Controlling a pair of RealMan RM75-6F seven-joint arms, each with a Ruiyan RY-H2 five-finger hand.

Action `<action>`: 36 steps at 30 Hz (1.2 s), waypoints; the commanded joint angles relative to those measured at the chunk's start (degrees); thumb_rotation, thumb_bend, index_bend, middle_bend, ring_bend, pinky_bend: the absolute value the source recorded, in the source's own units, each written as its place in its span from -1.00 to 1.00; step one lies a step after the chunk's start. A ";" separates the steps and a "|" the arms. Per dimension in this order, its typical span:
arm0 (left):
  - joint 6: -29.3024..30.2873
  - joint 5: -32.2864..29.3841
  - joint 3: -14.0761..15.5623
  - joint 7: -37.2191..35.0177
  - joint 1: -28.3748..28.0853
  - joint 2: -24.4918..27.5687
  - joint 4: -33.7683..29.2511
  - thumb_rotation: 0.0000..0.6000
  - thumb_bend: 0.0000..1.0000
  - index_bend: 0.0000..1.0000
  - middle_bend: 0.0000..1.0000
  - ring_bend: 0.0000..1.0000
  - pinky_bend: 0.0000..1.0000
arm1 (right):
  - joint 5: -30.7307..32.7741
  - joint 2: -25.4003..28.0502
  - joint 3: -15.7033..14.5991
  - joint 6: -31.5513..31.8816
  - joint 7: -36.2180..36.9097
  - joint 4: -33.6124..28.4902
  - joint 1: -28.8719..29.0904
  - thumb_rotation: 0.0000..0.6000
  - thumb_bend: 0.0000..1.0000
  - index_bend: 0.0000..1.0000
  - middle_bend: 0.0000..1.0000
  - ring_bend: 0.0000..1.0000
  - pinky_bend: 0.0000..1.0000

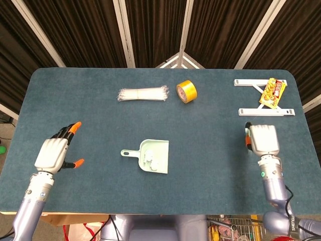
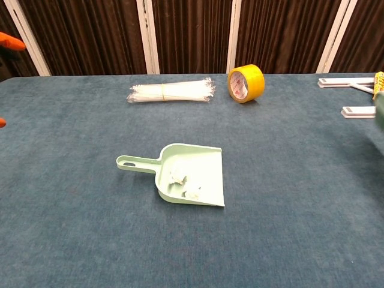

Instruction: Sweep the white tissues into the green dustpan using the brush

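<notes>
The green dustpan [image 1: 159, 155] [image 2: 198, 174] lies flat near the table's middle, handle pointing left. White tissues [image 1: 151, 160] [image 2: 182, 180] sit inside it. My left hand [image 1: 52, 153] hovers far to the left of the pan with fingers spread and nothing in it; only its orange fingertips [image 2: 8, 41] show in the chest view. My right hand [image 1: 264, 139] is at the right side, curled around the green brush. The hand hides the brush from above, and a green sliver of the brush [image 2: 380, 114] shows at the chest view's right edge.
A yellow tape roll [image 1: 186, 91] [image 2: 246, 83] and a bundle of white strips [image 1: 143, 94] [image 2: 171, 92] lie at the back. A white frame [image 1: 265, 112] [image 2: 360, 111] with a yellow snack packet [image 1: 273, 93] sits at the back right.
</notes>
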 commanded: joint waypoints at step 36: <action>15.18 25.69 10.09 -20.58 22.15 1.86 25.39 1.00 -1.00 -1.00 -1.00 -1.00 -1.00 | -33.04 9.07 -15.59 21.01 27.98 1.75 -26.76 1.00 -0.38 -1.00 -1.00 -1.00 -1.00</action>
